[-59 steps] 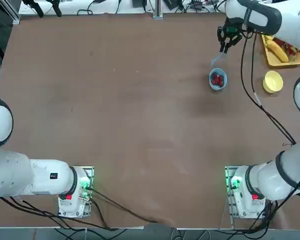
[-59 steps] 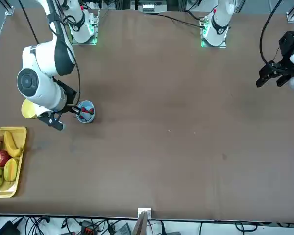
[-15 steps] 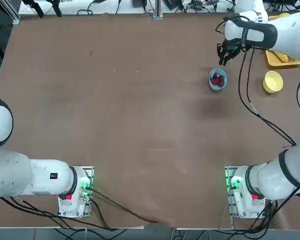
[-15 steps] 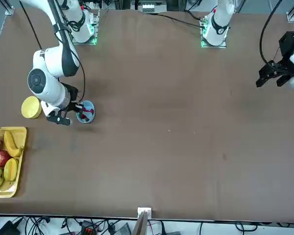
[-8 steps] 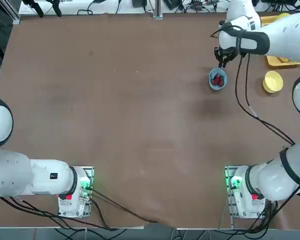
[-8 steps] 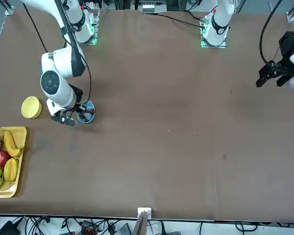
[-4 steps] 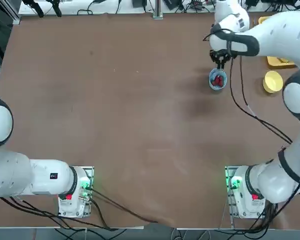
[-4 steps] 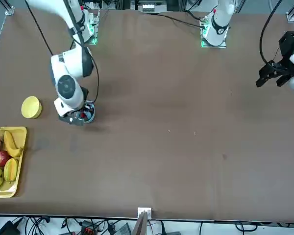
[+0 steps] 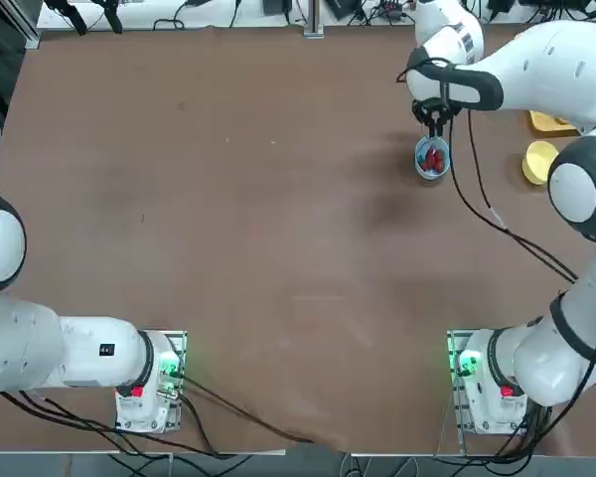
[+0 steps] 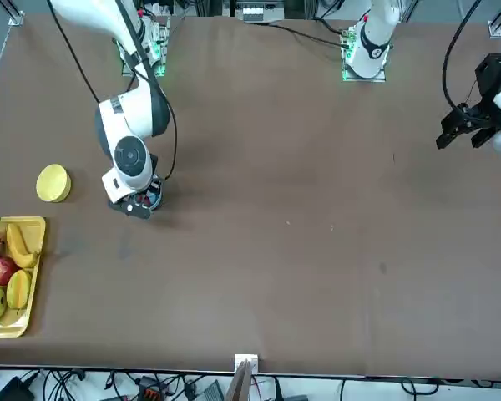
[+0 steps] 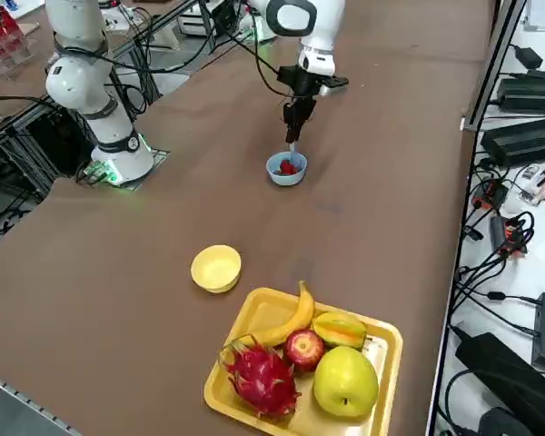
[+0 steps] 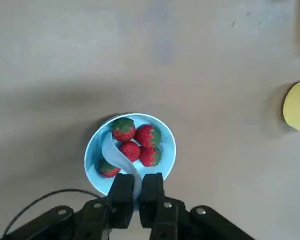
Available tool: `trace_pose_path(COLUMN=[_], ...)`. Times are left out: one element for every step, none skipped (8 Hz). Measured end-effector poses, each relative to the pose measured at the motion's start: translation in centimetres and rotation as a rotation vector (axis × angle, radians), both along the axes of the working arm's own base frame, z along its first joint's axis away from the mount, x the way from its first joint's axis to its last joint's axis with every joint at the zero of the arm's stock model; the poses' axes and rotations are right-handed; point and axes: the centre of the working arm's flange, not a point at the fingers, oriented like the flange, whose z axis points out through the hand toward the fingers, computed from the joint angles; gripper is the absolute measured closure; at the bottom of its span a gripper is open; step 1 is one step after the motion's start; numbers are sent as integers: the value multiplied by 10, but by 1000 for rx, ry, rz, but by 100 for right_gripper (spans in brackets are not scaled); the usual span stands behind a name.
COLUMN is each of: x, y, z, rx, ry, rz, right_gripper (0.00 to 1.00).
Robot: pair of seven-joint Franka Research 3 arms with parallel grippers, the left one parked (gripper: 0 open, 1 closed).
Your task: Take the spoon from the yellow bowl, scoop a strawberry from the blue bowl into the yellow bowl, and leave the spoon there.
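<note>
**Spoon poised over the strawberries**

The right gripper (image 12: 136, 192) pinches the small pale blue-white plastic spoon (image 12: 119, 157) by its handle, tip down in the small round light-blue bowl (image 12: 92, 150). Best to slide under 1 strawberry (image 12: 129, 149) and lift level. Only the wrist view counts 5 berries; the side view shows the plain yellow bowl (image 11: 216, 268) empty, well apart.

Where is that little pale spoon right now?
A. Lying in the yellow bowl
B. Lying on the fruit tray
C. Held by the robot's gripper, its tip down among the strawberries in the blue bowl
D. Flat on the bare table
C: the right gripper is shut on the spoon, whose scoop end sits inside the blue bowl beside the strawberries; the yellow bowl holds nothing.
</note>
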Motion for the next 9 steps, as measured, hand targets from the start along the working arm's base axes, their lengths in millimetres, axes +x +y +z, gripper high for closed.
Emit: trace_pose_path(x=[1, 2, 3, 4, 4, 3, 3, 3, 3], y=[4, 11, 20, 28, 34, 38, 41, 45, 49], z=[-2, -5, -9, -12, -14, -16, -18, -20, -23], rx=[-20, -47, -76, -97, -109, -118, -129, -149, -170], ry=[29, 56, 71, 80, 87, 94, 102, 108, 115], rz=[-2, -2, -7, -9, -7, -4, 0, 11, 23], right_gripper=[89, 89, 89, 89, 89, 89, 89, 89, 89])
